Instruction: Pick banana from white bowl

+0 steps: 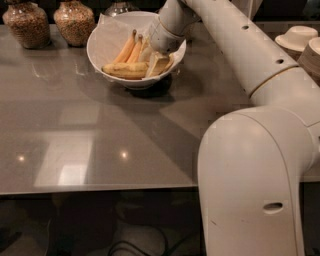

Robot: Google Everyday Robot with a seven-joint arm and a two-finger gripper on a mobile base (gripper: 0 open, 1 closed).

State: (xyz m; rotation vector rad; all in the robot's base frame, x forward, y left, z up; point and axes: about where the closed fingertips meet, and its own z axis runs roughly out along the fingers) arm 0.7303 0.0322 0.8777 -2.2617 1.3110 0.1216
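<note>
The white bowl (107,42), lined with crumpled white paper, stands on the grey table at the back centre. In it a yellow banana (124,71) lies across the front, and two more orange-toned bananas (128,46) lean upright behind it. My gripper (154,61) reaches down from the right into the bowl's right half. It is right at the yellow banana's right end and partly hides what is there. My white arm (235,45) runs from it to the lower right.
Two glass jars (27,22) with brown contents stand at the back left, and a glass item (120,7) stands behind the bowl. Stacked cream bowls (299,37) are at the far right. My large arm base (250,175) fills the front right. The table's front edge (100,187) crosses below.
</note>
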